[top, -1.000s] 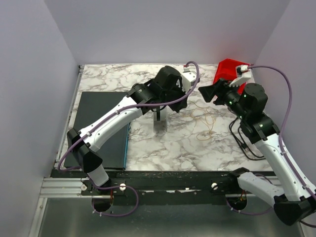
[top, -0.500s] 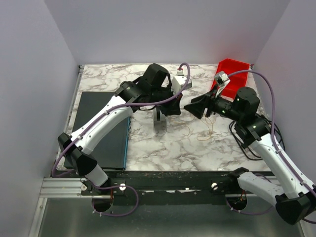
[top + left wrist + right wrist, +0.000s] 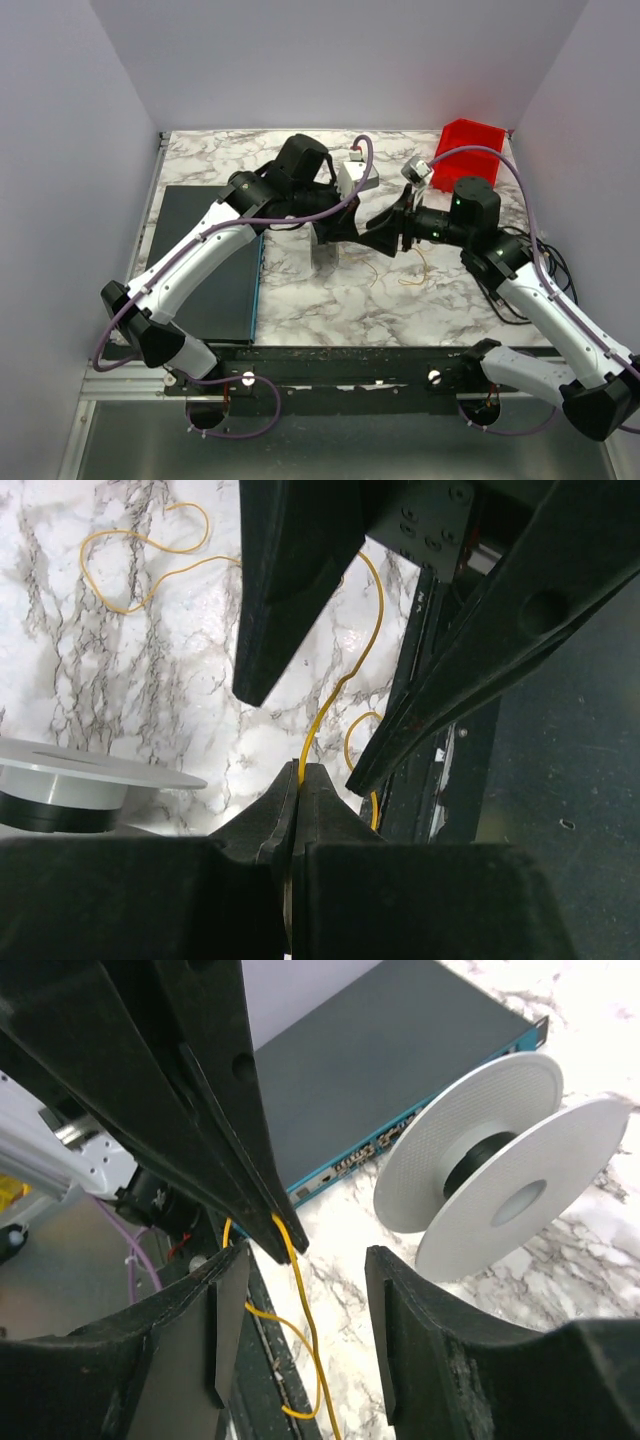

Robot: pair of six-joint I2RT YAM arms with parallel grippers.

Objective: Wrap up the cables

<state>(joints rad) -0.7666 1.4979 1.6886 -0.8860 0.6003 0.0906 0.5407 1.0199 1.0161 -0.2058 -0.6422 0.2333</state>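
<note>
Pinching the cable (image 3: 352, 665) at lower centre of the left wrist view, the left gripper (image 3: 302, 772) has its jaws pressed together on the yellow strand. The right gripper (image 3: 305, 1305) stands spread, the strand running between its fingers. Further loops lie on the marble table (image 3: 300, 300), right of the white spool (image 3: 500, 1160).

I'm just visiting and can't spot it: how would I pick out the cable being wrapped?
Start at the marble table, at its middle where the left pincer meets the open right pincer. The cable is the hair-thin yellow-orange strand pinched in the left one, curling loosely over the marble. It is far finer than the thick purple hoses and black cords.
</note>
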